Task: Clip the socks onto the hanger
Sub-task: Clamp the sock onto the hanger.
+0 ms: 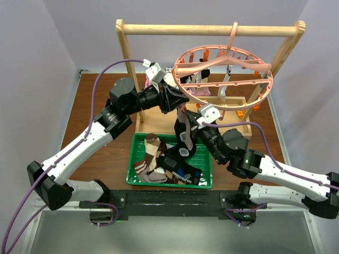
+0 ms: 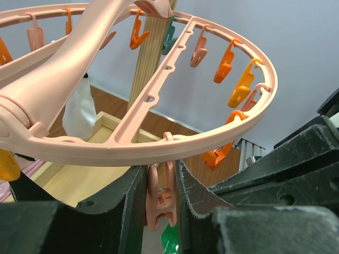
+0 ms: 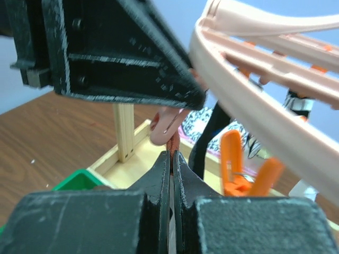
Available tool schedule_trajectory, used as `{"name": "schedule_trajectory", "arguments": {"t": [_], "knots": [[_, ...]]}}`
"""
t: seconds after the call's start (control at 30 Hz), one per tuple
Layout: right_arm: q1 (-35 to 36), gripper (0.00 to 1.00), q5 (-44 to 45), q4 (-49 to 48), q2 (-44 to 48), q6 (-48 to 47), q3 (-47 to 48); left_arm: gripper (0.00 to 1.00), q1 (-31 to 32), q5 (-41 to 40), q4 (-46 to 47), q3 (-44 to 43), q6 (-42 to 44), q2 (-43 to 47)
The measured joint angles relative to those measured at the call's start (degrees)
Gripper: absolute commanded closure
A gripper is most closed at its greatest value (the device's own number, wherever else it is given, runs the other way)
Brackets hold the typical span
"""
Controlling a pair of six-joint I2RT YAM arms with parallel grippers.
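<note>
The hanger (image 1: pixel 228 66), a round pink ring with orange and pink clips, hangs from the wooden rack. My left gripper (image 1: pixel 177 100) is at its near-left rim. In the left wrist view my left gripper (image 2: pixel 161 177) is shut on a pink clip (image 2: pixel 160 198) hanging under the ring (image 2: pixel 159 151). Just below it, my right gripper (image 1: pixel 186 117) holds up a dark patterned sock (image 1: pixel 184 138). In the right wrist view my right gripper (image 3: pixel 172 156) is shut on the sock's reddish edge (image 3: pixel 171 142), which reaches up to the pink clip's (image 3: pixel 167 124) mouth.
A green basket (image 1: pixel 131 159) in front holds several more socks (image 1: pixel 151 159). The light wooden rack (image 1: pixel 212 29) stands on a tray base (image 1: pixel 233 129) behind it. Other socks (image 1: pixel 197 75) hang from the ring's far side, one of them white (image 2: pixel 79 108). Orange clips (image 3: pixel 235 169) hang close by.
</note>
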State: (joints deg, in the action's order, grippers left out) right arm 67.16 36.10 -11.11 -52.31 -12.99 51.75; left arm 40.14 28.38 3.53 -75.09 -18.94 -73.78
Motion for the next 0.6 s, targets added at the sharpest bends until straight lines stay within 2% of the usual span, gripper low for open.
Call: {"name": "schedule_trajectory", "arguments": {"t": [0.6], "knots": [[-0.04,1.0,-2.47,3.37,0.66,2.91,-1.03,1.0,0.0,0.04,0.0,0.0,-0.02,0.2]]}}
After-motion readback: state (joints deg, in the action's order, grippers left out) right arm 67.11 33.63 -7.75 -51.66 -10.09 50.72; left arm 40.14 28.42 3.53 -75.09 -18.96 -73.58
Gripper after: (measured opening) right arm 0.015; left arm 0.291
